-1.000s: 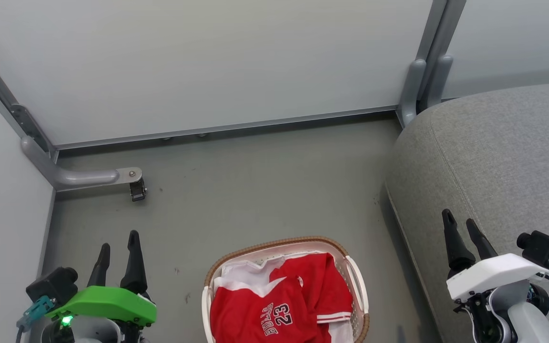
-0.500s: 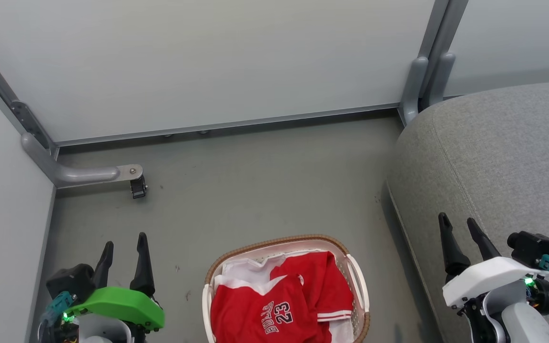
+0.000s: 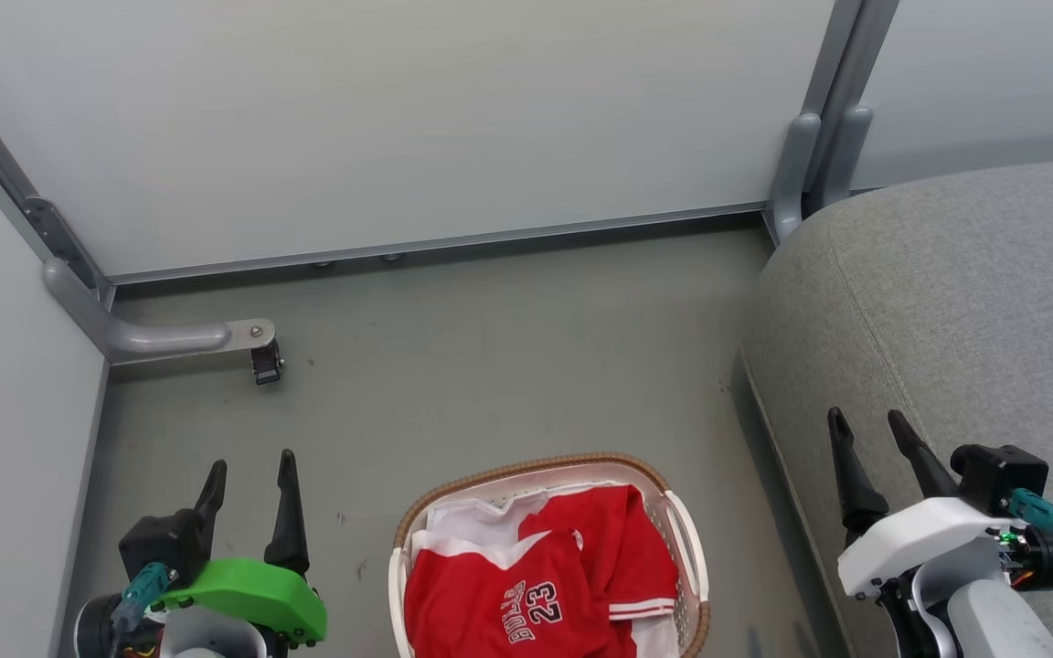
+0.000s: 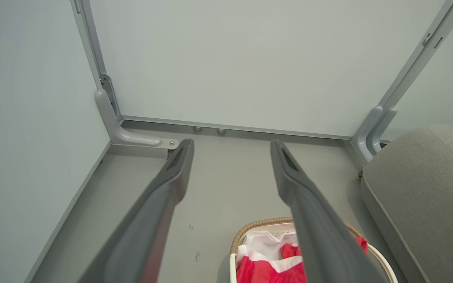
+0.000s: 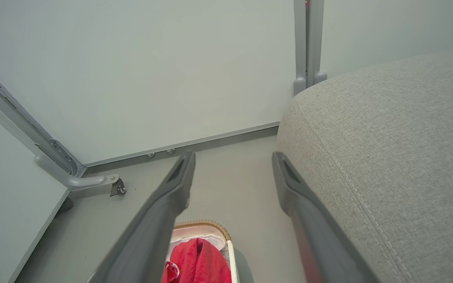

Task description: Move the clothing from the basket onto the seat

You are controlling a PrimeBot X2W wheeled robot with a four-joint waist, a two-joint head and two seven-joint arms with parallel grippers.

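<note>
Floor (image 3: 508, 366): grey, closed in by pale wall panels (image 3: 398, 119) on metal frames.
Clothing (image 3: 536, 585): red garments with white trim, "BULLS 23" print facing up, piled inside the basket.
Basket (image 3: 526, 464): white with a brown woven-look rim, standing on the floor between the two grippers.
Seat (image 3: 947, 302): large grey cushion, near the basket on the robot's right.
Left gripper (image 3: 250, 466): fingers parted, holding nothing, above the floor beside the basket.
Right gripper (image 3: 865, 419): fingers parted, empty, over the seat's edge.

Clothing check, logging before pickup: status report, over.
Open, empty: left claw, right claw. Red clothing in basket, ungrasped. Nothing between basket and seat.
</note>
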